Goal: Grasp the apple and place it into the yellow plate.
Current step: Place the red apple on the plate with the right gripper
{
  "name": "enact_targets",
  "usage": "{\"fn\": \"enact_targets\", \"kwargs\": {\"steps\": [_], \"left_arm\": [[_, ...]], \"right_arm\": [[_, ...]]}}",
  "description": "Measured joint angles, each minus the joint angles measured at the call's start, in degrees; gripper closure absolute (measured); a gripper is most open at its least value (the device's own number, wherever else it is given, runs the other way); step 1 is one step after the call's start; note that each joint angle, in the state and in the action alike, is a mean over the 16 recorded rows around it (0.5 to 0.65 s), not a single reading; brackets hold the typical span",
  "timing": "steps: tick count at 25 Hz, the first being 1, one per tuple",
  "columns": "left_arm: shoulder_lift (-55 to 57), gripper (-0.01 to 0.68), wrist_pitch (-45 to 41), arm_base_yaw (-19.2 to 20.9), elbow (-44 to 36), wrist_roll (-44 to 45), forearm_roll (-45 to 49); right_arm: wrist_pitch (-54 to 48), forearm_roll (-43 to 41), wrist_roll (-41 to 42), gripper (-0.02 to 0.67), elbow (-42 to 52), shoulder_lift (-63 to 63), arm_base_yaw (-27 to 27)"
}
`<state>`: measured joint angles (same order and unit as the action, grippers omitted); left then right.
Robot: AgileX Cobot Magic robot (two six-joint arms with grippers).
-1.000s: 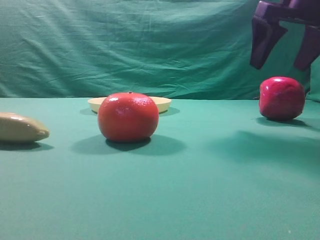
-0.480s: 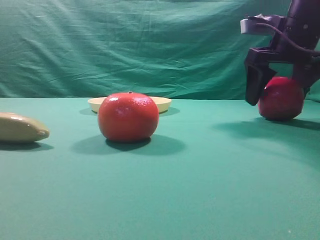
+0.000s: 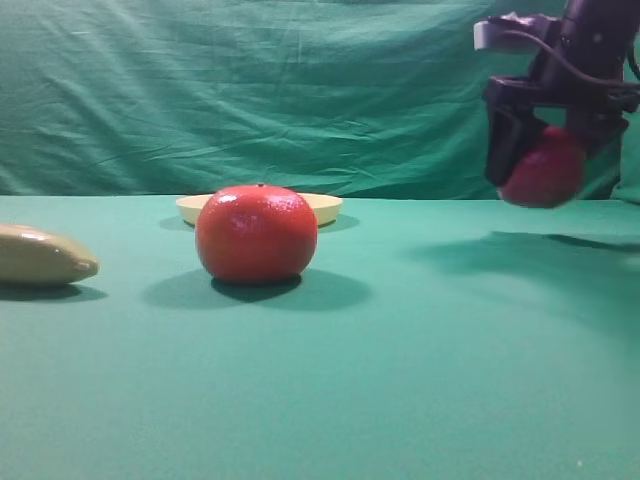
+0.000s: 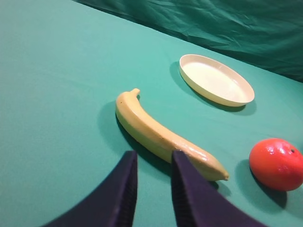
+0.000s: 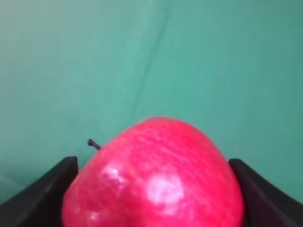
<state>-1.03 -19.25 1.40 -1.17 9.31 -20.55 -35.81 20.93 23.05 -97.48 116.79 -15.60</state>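
The glossy crimson apple point(image 3: 547, 170) hangs in the air at the far right, well off the cloth, with my right gripper point(image 3: 545, 160) shut on it. In the right wrist view the apple point(image 5: 154, 179) fills the space between both dark fingers point(image 5: 45, 189), its stem pointing left. The yellow plate point(image 3: 328, 207) sits far back at the centre, half hidden behind an orange fruit; the left wrist view shows the plate point(image 4: 215, 80) with nothing in it. My left gripper point(image 4: 152, 158) hovers low over the cloth near the banana, its jaws nearly together and holding nothing.
A big orange-red fruit point(image 3: 256, 234) stands in front of the plate and shows as well in the left wrist view point(image 4: 277, 163). A tan banana point(image 3: 40, 255) lies at the left edge. Green cloth covers the table, and a green backdrop hangs behind.
My right gripper came down around the apple, closed on it and lifted it off the table, shifting slightly left. The other objects have not moved.
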Motion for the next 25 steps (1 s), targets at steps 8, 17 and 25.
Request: {"fn": "enact_targets", "kwargs": {"steps": [8, 17, 25], "left_arm": [[0.00, 0.516, 0.00, 0.00, 0.00, 0.00, 0.00], [0.00, 0.516, 0.00, 0.00, 0.00, 0.00, 0.00], [0.00, 0.516, 0.00, 0.00, 0.00, 0.00, 0.00]], "right_arm": [[10.91, 5.77, 5.77, 0.106, -2.86, 4.58, -8.76], [16.75, 6.87, 8.45, 0.106, -2.93, 10.11, -13.78], [17.77, 7.45, 9.67, 0.064, -2.95, 11.89, -14.50]]}}
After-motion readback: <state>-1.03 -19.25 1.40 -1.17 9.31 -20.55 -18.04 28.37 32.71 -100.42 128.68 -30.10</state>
